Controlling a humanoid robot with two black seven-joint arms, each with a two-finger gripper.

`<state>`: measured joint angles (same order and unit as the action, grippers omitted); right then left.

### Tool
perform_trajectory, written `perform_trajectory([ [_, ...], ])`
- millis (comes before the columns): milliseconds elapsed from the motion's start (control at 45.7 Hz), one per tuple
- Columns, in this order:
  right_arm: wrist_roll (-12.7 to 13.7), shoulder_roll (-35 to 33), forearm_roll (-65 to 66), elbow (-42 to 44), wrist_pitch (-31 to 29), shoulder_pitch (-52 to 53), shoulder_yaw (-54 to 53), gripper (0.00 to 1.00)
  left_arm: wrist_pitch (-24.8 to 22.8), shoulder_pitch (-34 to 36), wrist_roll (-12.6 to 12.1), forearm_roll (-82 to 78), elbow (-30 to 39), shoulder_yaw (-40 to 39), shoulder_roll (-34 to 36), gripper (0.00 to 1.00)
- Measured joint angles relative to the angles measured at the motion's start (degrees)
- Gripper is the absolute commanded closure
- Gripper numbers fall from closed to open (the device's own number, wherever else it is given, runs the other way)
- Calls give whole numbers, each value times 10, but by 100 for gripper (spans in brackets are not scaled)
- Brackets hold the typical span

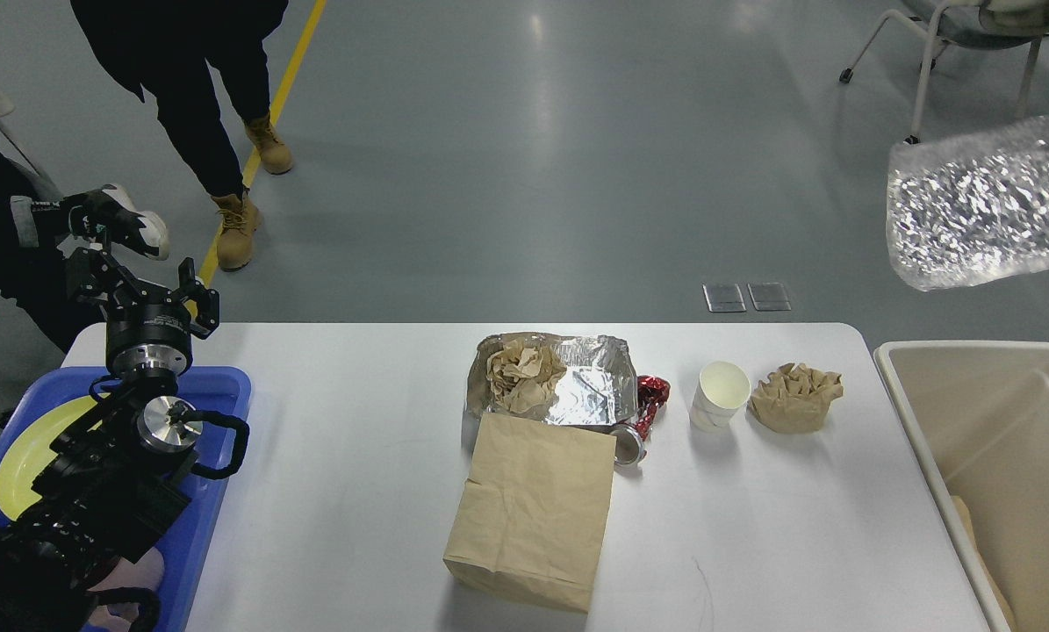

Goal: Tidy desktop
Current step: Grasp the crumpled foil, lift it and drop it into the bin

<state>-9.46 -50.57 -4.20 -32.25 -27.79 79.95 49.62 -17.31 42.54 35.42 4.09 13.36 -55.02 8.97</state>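
Looking down, I see the desktop (pixel 357 456) spread below; my left gripper (pixel 142 285) hovers over the blue tray (pixel 226 386), fingers parted, empty. My right gripper is out of frame.

The desktop (pixel 357 456) is a wide white matte slab with rounded corners, lying flat and partly littered.

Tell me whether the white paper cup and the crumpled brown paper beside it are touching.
Apart. The head view shows a strip of bare white desktop between the paper cup and the crumpled brown paper.
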Motion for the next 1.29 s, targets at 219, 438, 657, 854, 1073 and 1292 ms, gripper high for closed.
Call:
perform_trajectory([
  [219, -1, 0, -66, 34, 162, -201, -64, 100, 0, 0, 0, 0, 0, 0, 0, 3],
  [438, 0, 28, -68, 52, 262, -331, -94, 100, 0, 0, 0, 0, 0, 0, 0, 3],
  [657, 0, 73, -67, 102, 295, -398, -97, 0, 0, 0, 0, 0, 0, 0, 0, 3],
  [854, 0, 93, -67, 117, 298, -405, -90, 0, 0, 0, 0, 0, 0, 0, 0, 3],
  [1073, -1, 115, -69, 111, 292, -356, -86, 0, 0, 0, 0, 0, 0, 0, 0, 3],
  [1292, -2, 181, -69, 89, 287, -200, -1, 0, 0, 0, 0, 0, 0, 0, 0, 3],
])
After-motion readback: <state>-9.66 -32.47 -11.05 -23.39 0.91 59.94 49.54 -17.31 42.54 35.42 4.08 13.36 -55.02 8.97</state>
